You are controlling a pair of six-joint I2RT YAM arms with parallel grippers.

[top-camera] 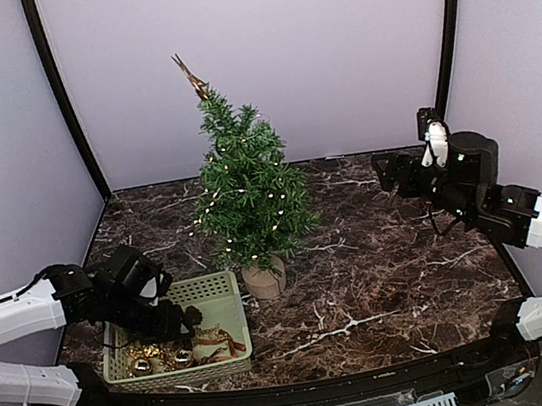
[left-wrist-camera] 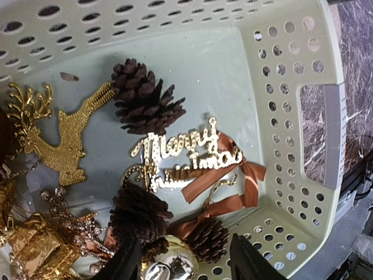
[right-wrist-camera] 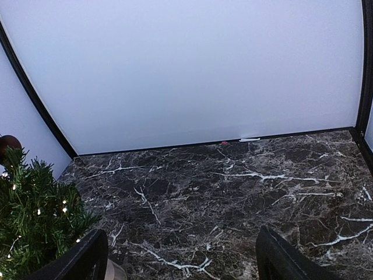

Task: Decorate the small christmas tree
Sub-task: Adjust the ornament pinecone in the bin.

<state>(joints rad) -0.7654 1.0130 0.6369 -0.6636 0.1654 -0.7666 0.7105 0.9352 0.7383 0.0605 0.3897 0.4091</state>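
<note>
While our left gripper (left-wrist-camera: 185,248) hangs low inside the green basket (top-camera: 219,289), jaws apart on either side of a shiny gold bauble (left-wrist-camera: 169,265) without visibly pinching it, the small christmas tree (top-camera: 249,191) stands upright on the counter (top-camera: 383,278) at about 1 o'clock from it. Its wooden base (top-camera: 264,280) sits just beside the basket's far right corner. Our right gripper (top-camera: 388,174) hovers well apart at the tree's 3 o'clock, jaws spread wide. Pine cones (left-wrist-camera: 143,96), a gold reindeer (left-wrist-camera: 58,137) and a "Merry Christmas" sign (left-wrist-camera: 186,154) crowd the basket around the bauble.
</note>
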